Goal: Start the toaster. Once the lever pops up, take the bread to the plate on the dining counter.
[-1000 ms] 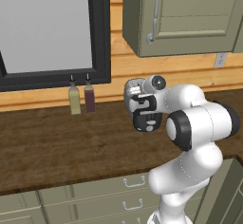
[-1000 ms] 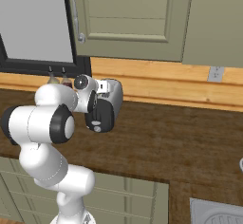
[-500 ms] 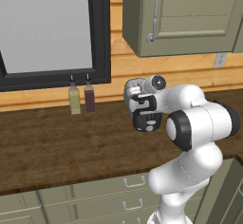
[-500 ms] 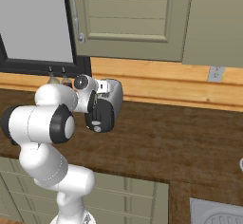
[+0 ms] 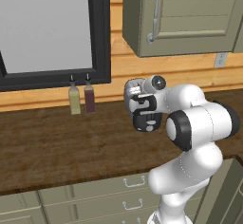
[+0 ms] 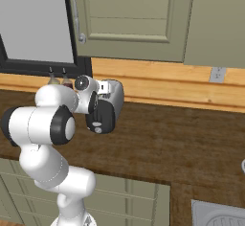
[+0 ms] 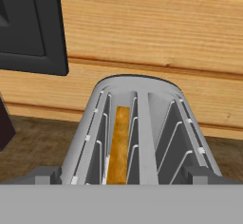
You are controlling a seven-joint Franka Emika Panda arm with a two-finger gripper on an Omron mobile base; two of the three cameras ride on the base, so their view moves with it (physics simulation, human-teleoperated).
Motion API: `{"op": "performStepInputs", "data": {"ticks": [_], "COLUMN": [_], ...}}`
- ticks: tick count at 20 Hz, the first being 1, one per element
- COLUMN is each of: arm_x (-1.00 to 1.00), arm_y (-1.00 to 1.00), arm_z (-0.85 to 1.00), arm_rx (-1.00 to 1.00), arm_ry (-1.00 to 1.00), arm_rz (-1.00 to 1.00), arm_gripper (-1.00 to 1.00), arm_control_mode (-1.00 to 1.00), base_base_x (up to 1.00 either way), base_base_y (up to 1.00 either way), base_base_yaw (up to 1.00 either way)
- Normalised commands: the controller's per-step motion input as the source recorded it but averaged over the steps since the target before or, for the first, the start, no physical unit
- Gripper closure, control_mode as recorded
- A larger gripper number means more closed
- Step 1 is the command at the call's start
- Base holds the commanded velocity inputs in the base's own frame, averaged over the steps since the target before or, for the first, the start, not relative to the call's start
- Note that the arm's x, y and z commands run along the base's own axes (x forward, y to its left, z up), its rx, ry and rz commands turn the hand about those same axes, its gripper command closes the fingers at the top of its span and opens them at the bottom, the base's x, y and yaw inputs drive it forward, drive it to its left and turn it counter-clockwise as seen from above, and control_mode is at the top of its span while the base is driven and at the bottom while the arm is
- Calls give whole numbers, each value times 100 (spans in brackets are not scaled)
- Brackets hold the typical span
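Nothing has moved: tool [image 7: 121, 182] wide open over toaster [image 7: 137, 133], golden bread [image 7: 118, 144] in its left slot.

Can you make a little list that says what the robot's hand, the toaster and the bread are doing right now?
gripper: open, holding nothing, right over the toaster
toaster: silver-grey, two slots, on the dark wood worktop by the wooden wall
bread: one slice, standing in the left slot as the hand view shows it
other slot: empty
nearby: two small bottles under the window frame
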Motion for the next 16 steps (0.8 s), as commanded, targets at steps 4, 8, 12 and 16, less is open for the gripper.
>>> {"op": "performStepInputs", "data": {"ticks": [4, 8, 12, 16], "arm_x": [0, 0, 0, 0], "arm_y": [0, 0, 0, 0], "arm_z": [0, 0, 0, 0], "arm_rx": [0, 0, 0, 0], "arm_ry": [0, 0, 0, 0], "arm_rz": [0, 0, 0, 0], "arm_gripper": [-100, -100, -100, -100], "arm_control_mode": [-100, -100, -100, -100], "base_base_x": [0, 0, 0, 0], "base_base_y": [0, 0, 0, 0], "base_base_yaw": [0, 0, 0, 0]}}
